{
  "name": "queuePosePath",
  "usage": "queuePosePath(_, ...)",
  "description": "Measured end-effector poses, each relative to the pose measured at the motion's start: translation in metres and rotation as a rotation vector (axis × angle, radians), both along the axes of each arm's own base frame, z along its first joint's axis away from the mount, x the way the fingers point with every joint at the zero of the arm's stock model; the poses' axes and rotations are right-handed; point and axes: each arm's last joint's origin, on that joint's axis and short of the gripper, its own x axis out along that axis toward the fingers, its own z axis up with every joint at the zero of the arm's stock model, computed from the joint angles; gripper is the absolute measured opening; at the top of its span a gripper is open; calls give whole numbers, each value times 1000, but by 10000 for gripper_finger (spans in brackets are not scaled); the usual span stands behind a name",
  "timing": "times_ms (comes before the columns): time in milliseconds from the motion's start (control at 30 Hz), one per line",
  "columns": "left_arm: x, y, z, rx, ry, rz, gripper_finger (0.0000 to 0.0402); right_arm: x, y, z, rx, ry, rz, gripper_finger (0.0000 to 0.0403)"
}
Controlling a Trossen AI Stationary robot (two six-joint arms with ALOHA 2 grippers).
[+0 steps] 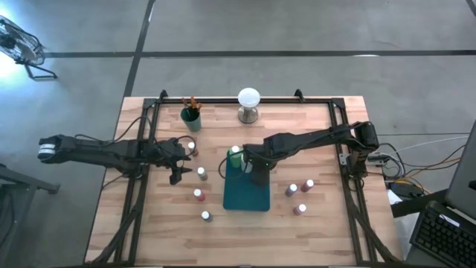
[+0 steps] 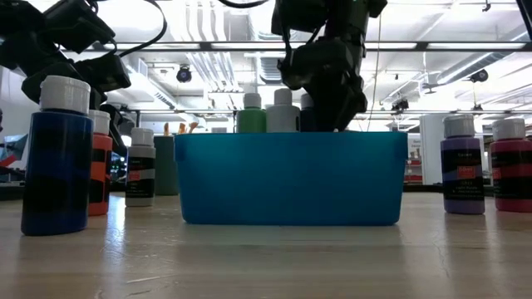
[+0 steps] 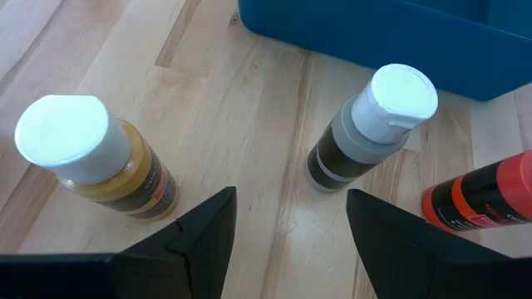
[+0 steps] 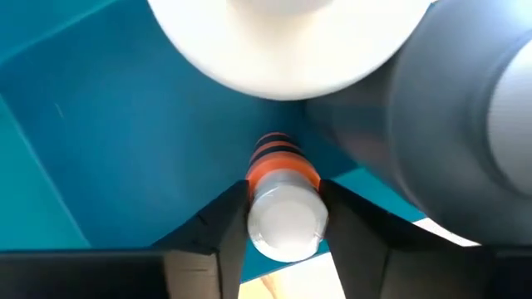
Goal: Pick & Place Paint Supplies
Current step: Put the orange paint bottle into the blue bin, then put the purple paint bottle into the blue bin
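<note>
My right gripper (image 1: pixel 249 165) reaches down into the teal tray (image 1: pixel 256 201) and is shut on a small orange bottle (image 4: pixel 284 170) with a white cap. A green bottle (image 2: pixel 251 118) and a grey one (image 2: pixel 283 112) stand in the tray beside it. My left gripper (image 3: pixel 291 208) hangs open over the table left of the tray. It touches nothing; an ochre bottle (image 3: pixel 100 162), a dark bottle (image 3: pixel 362 137) and a red-orange one (image 3: pixel 486 199) stand ahead of it. Other bottles stand on the wood. Brushes stick up from a dark green cup (image 1: pixel 191 116). My right gripper pinches the orange bottle by its white cap (image 4: pixel 287 218) between the two fingers (image 4: pixel 226 218), coming from above and pointing down. The bottle stands upright in the hold inside the tray. Whether its base rests on the tray floor, I cannot tell.
A white ball on a metal base (image 1: pixel 248 104) stands near the table's far edge. Three bottles (image 1: pixel 300 192) stand right of the tray, several (image 1: pixel 201 186) left of it. A black frame (image 1: pixel 149 112) runs around the table. In the low view a blue bottle (image 2: pixel 56 158) stands nearest.
</note>
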Motion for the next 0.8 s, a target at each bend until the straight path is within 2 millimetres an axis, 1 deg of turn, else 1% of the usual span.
queuePosePath(133, 0, 0, 0, 0, 0, 0, 234, 0, 0, 0, -1, 3, 4, 171)
queuePosePath(433, 0, 0, 0, 0, 0, 0, 234, -1, 1, 3, -32, -6, 3, 209)
queuePosePath(567, 0, 0, 0, 0, 0, 0, 234, -3, 2, 5, -34, -2, 6, 237)
queuePosePath(800, 0, 0, 0, 0, 0, 0, 234, -8, 6, 20, -61, -42, 25, 296)
